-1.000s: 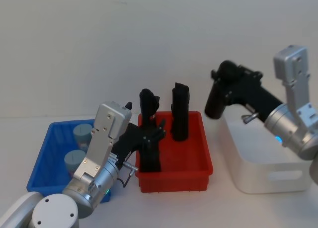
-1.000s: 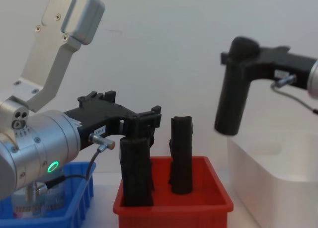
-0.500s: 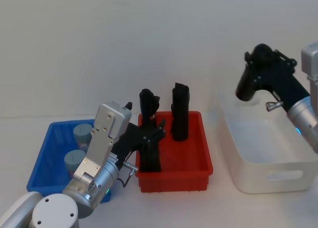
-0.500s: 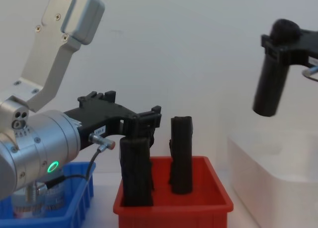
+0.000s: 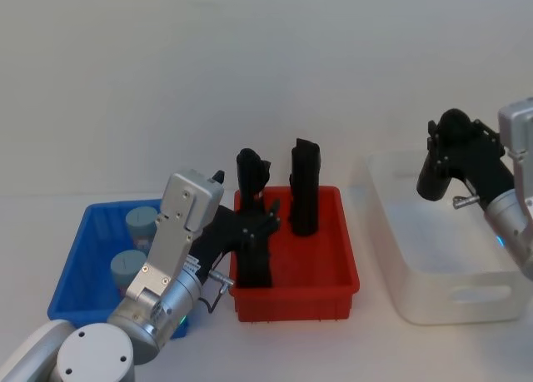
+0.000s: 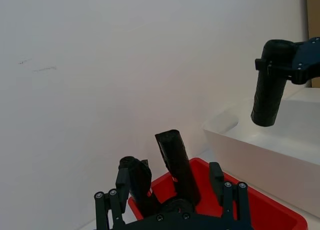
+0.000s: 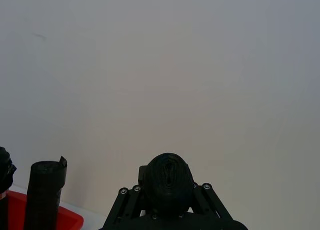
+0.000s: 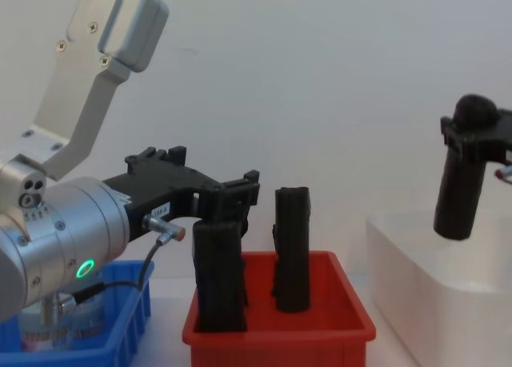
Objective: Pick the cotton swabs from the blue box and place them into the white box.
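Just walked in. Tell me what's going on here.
The right claw holds a black roll in the air above the white box. The left claw is at the top of a second black roll standing in the red bin. Two cotton swabs sit in the blue box, untouched by either claw.

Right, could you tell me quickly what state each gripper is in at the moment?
Left gripper: jaws open, over the red bin.
Right gripper: shut on a black roll above the white box.
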